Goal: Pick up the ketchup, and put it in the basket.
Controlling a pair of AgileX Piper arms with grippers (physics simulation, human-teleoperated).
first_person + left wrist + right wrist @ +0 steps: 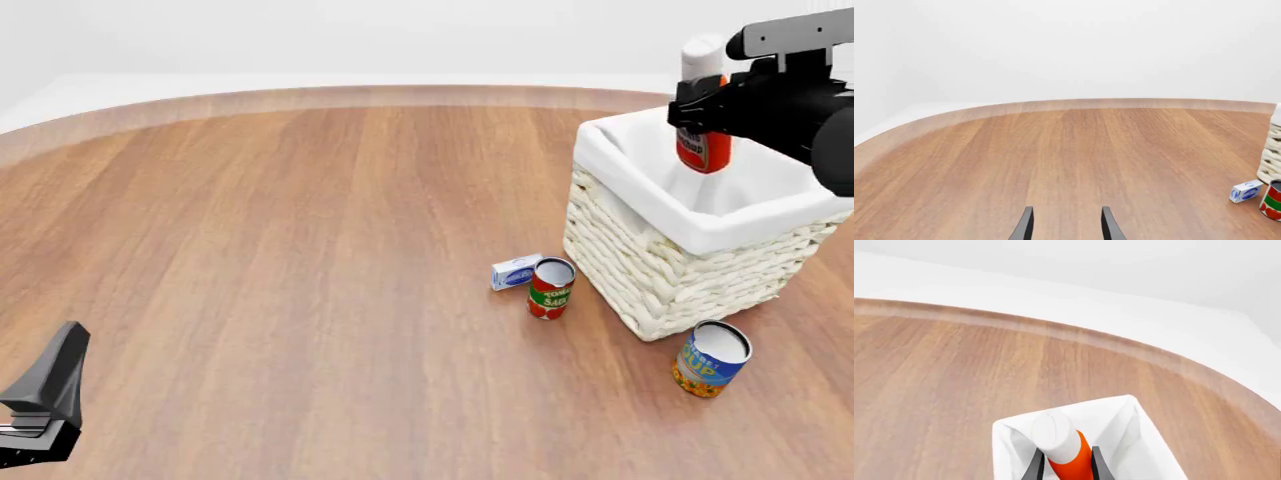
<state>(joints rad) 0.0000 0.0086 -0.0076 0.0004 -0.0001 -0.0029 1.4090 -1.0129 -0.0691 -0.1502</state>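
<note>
Status: the pick-up stage appears complete, as the right gripper (714, 112) has its jaws clamped on the body of the ketchup (702, 150), which hangs upright, white cap uppermost, above the open mouth of the basket (641, 265) with its lower end just inside the liner rim (the right wrist view confirms a finger on each side of the red bottle). Remaining, by this judgement: lower the bottle, part the jaws and withdraw. The left gripper (1066, 225) is idle, jaws apart, over bare table (294, 250), well away from the basket.
</note>
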